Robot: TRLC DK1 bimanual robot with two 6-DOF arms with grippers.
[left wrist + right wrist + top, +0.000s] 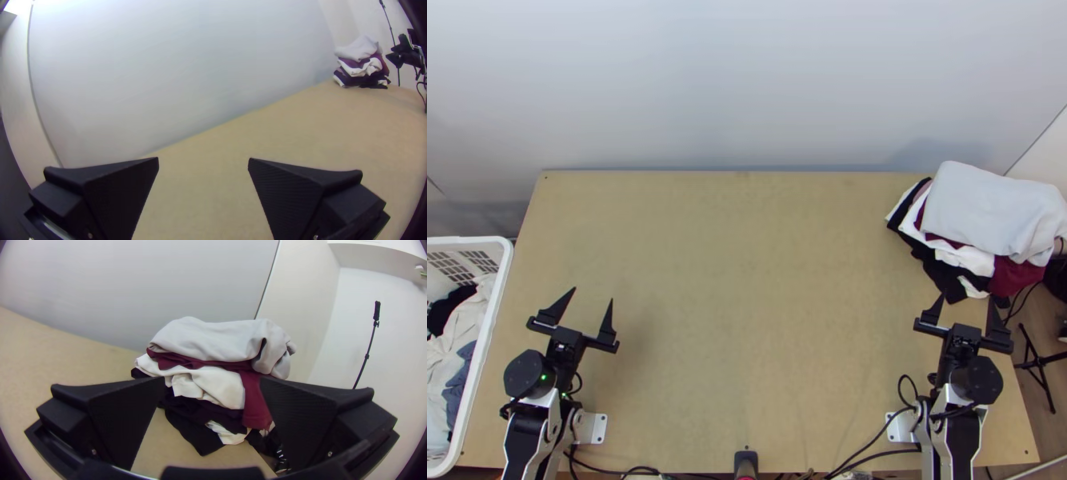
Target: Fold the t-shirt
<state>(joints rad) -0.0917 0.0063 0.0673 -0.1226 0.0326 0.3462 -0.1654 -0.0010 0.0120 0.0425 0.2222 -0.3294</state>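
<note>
At two o'clock on the table (747, 280), a stacked pile of clothes is resting, its upper layers overhanging the edge; which cloth there or in the basket is the t-shirt, I cannot tell. A light grey cloth (987, 208) is lying folded on top, its end bulging in a rounded fold. Under it a maroon cloth (1015, 276) is drooping at the pile's near side, a white cloth (963, 258) is showing in loose folds, and black cloth (947, 280) is spreading out at the bottom. Nearer the arms' bases, toward three o'clock, the right gripper (967, 297) is pointing at the pile, its jaws standing wide apart and gripping nothing. Across at nine o'clock, the left gripper (593, 294) is hovering with its jaws spread just as wide, holding nothing. Farther out between eight and nine o'clock, a white basket (503, 280) is standing beside the table, holding bunched pale, black and blue-grey clothes (459, 328).
</note>
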